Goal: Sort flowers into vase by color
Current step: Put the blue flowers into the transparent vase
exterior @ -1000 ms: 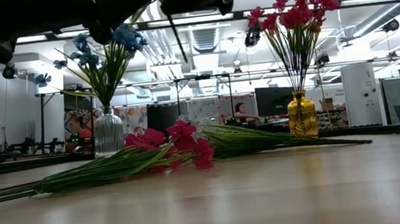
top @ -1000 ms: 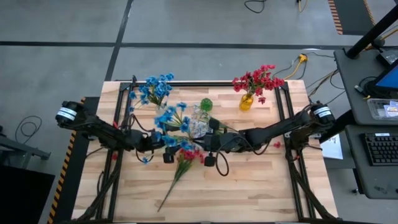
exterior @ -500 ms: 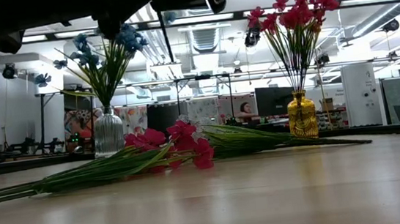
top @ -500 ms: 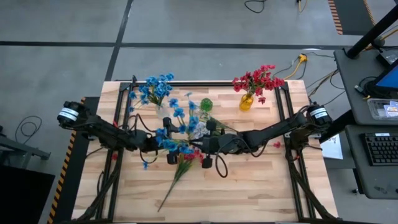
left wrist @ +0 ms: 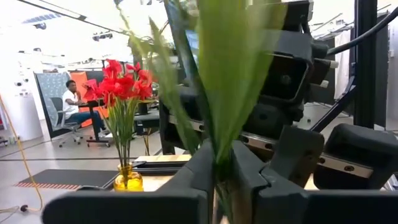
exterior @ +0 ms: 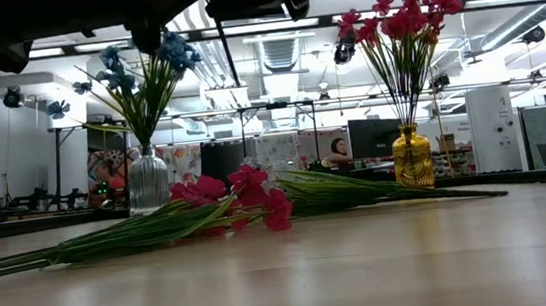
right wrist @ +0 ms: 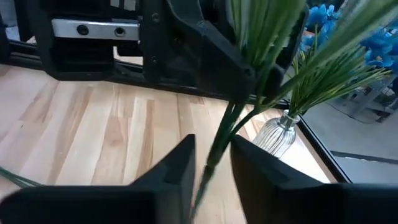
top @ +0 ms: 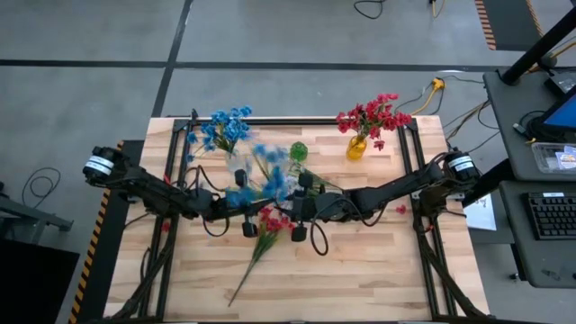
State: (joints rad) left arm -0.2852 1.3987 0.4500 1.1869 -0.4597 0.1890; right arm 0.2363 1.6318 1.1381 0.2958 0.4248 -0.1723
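Observation:
A blue flower spray (top: 265, 178) hangs blurred above the table's middle, between my two grippers. My left gripper (left wrist: 224, 171) reaches in from the left and is shut on its green stems. My right gripper (right wrist: 210, 167) faces it from the right and is open. The spray's lower stem (right wrist: 214, 146) passes through the gap between its fingers, with room on both sides. A red spray (top: 263, 236) lies flat on the wood below them. Blue flowers stand in a clear vase (top: 225, 133) at the far left. Red flowers stand in a yellow vase (top: 357, 147) at the far right. My left gripper pinches the blue spray's bundled green stems (left wrist: 222, 163) between its two fingers. It comes in about level from the table's left, with the fingers lying across the stems. The leaves rise out of the hold, and the spray is lifted clear of the table.
A small green round object (top: 298, 150) sits between the two vases near the far edge. The red spray's long stem (top: 241, 286) runs toward the near edge. Black frame rails (top: 409, 180) border the table's sides. Bare wood lies at the near right.
The blue spray's blossoms have swung from over my left gripper toward the far edge and the right. They now show blurred. Both arms have stayed almost where they were.

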